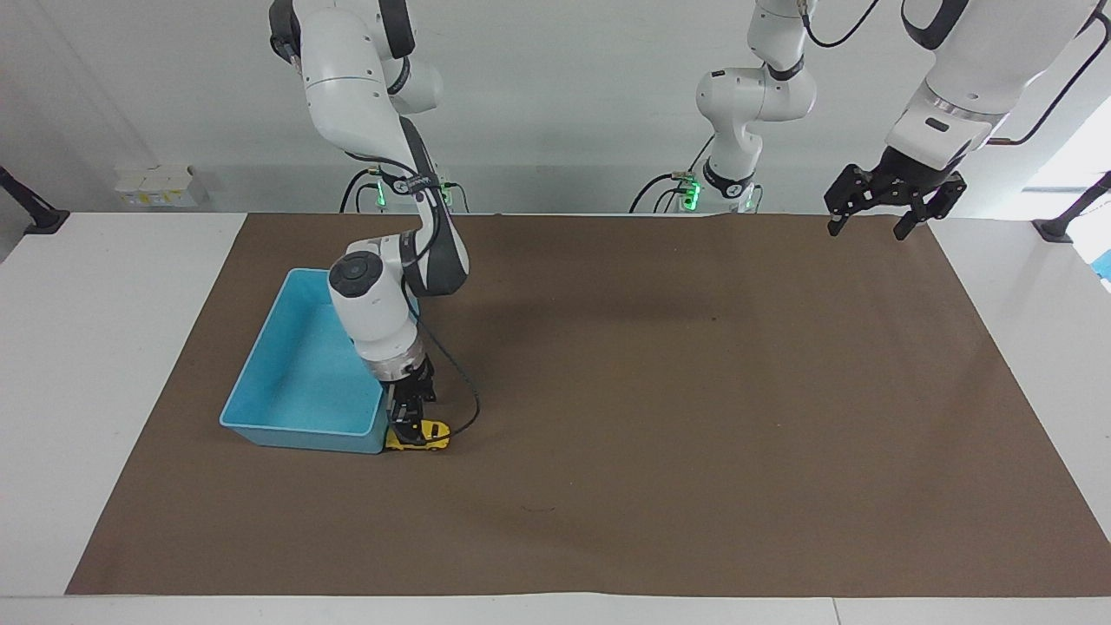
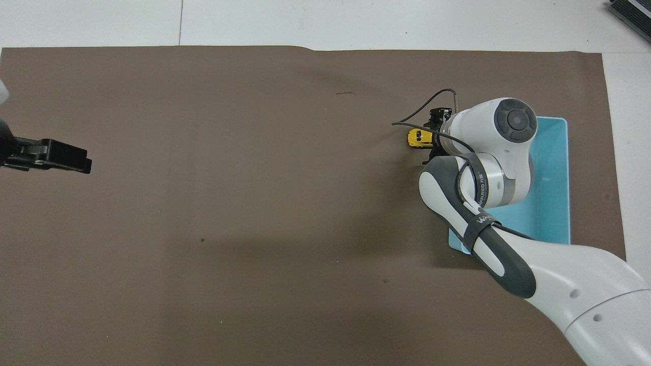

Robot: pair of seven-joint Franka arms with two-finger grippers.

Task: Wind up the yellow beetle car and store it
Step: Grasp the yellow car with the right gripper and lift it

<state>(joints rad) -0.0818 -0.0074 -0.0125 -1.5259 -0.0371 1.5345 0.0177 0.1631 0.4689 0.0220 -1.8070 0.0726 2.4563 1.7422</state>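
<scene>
The yellow beetle car (image 1: 425, 438) stands on the brown mat, right beside the blue bin's (image 1: 295, 429) corner that is farthest from the robots. It also shows in the overhead view (image 2: 417, 138), half covered by the arm. My right gripper (image 1: 408, 424) is down on the end of the car closest to the bin; in the overhead view it (image 2: 432, 138) covers that end. My left gripper (image 1: 872, 221) waits open and empty in the air at the left arm's end of the table, also seen in the overhead view (image 2: 84, 163).
The blue bin (image 2: 557, 152) has nothing in it where its floor shows; the right arm hides part of it. A black cable (image 1: 464, 408) loops from the right wrist over the mat beside the car. The brown mat (image 1: 694, 391) covers most of the table.
</scene>
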